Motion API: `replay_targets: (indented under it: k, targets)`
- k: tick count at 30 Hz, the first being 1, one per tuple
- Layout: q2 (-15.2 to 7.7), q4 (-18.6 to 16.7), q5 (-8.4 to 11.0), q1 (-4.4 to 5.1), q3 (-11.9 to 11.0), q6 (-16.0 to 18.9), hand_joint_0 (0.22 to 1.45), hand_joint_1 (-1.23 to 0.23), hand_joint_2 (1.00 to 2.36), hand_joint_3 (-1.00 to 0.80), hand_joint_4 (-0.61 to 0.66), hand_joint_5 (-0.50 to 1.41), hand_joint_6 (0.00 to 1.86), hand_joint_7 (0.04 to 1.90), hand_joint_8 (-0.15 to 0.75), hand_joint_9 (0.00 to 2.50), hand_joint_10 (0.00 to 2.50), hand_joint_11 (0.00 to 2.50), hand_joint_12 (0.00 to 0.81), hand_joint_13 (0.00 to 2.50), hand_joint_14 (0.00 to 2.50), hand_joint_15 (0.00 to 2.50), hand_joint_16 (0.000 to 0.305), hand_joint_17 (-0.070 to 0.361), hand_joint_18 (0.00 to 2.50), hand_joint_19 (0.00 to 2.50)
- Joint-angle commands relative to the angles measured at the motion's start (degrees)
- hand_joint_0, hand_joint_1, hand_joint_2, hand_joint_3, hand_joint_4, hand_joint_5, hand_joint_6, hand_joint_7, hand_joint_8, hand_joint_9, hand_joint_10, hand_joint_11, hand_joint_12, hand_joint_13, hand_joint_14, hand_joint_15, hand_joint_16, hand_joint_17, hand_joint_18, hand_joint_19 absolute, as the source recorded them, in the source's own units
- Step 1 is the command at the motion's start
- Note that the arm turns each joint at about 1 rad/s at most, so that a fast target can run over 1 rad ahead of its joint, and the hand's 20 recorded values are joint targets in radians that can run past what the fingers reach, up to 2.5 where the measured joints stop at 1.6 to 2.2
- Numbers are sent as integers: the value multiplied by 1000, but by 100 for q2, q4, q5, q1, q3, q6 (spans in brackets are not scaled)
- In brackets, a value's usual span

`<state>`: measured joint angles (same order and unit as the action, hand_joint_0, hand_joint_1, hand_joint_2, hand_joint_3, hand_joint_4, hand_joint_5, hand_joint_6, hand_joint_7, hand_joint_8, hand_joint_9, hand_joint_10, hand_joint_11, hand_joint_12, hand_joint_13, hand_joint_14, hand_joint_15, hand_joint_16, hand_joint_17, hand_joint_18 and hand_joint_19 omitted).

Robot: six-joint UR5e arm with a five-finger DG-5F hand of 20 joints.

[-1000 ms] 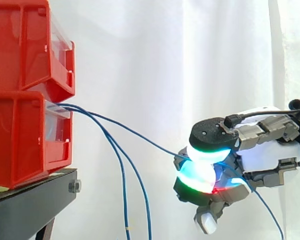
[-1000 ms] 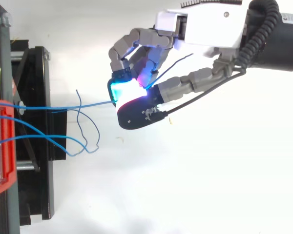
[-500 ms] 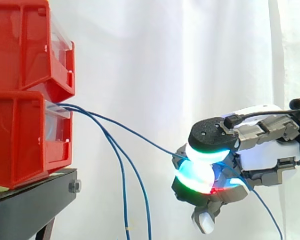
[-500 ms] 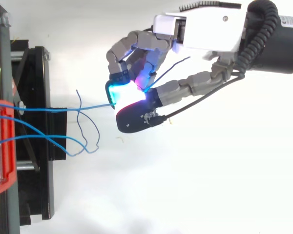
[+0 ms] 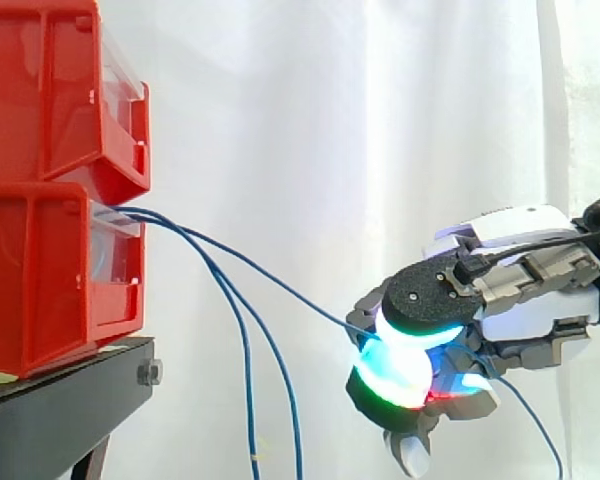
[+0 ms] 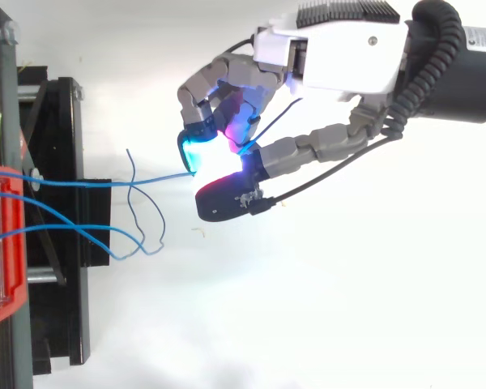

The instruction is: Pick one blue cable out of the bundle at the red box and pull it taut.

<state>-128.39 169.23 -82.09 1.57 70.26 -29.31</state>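
Both views are bright and evenly lit. In the side view the white curtain (image 5: 310,150) is nearly washed out, with only faint grey folds. In the top view the white ground (image 6: 348,324) glares so strongly that almost no shadow falls under the hand (image 6: 332,57). Its fingertips (image 5: 395,368) glow cyan, green and red, blooming white at their cores. The blue cable (image 5: 300,300) pinched there stands dark against the curtain

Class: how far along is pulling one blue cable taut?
Done: one thin blue cable is singled out, pinched in the robot's hand. In hand: it runs from the lower red plastic bin to the hand with a slight curve. Left: drawing it fully straight; the other blue cables hang loose.
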Motion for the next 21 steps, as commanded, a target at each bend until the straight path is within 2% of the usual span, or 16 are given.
replay_targets:
  k: [1, 21]
  targets:
    - [-1, 13, 0, 1, -4, -22, 689, -809, 1020, -123, 128, -153, 919, 1371, 353, 1093, 9, 1416, 382, 686, 21, 546, 53, 120, 545, 401]
    - [-1, -4, 0, 1, -4, -22, 689, -808, 1020, -125, 126, -153, 918, 1374, 353, 1092, 9, 1429, 381, 688, 20, 541, 53, 120, 547, 412]
